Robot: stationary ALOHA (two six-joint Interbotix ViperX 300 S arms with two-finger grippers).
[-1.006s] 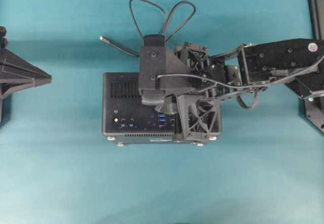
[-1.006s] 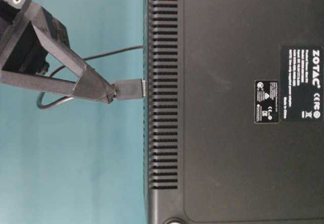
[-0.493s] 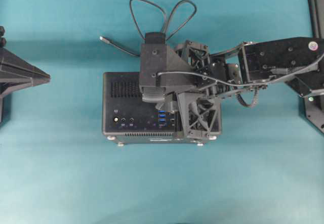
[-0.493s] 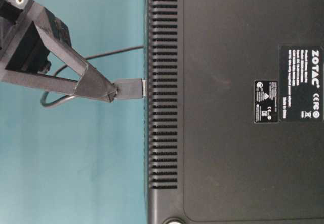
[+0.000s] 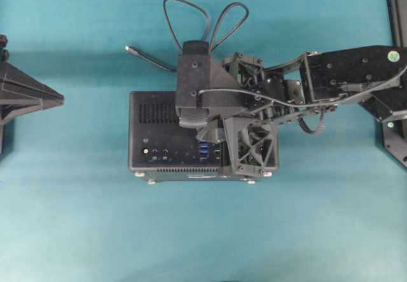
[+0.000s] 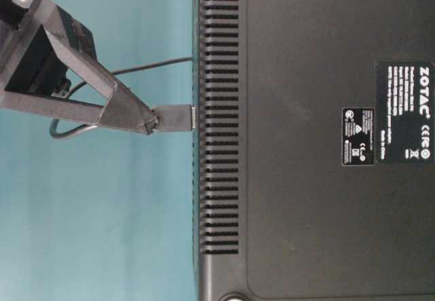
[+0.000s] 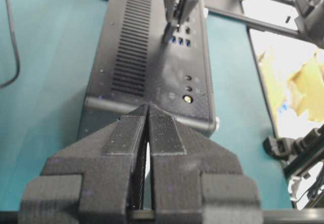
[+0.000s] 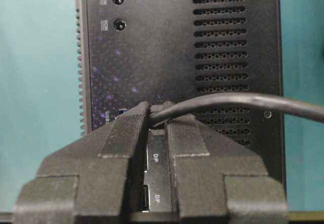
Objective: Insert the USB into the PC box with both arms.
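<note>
Still, USB (image 6: 173, 119) plug touching PC box (image 6: 312, 138), unmoved.

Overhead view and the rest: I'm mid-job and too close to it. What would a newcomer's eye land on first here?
First, the right gripper shut on the USB plug, whose tip sits right at the PC box face in the table-level view. Overhead, that arm covers the box's middle, beside the blue ports, with the grey cable looping behind on the teal table. The left gripper hangs shut and empty, off the box's end.
</note>
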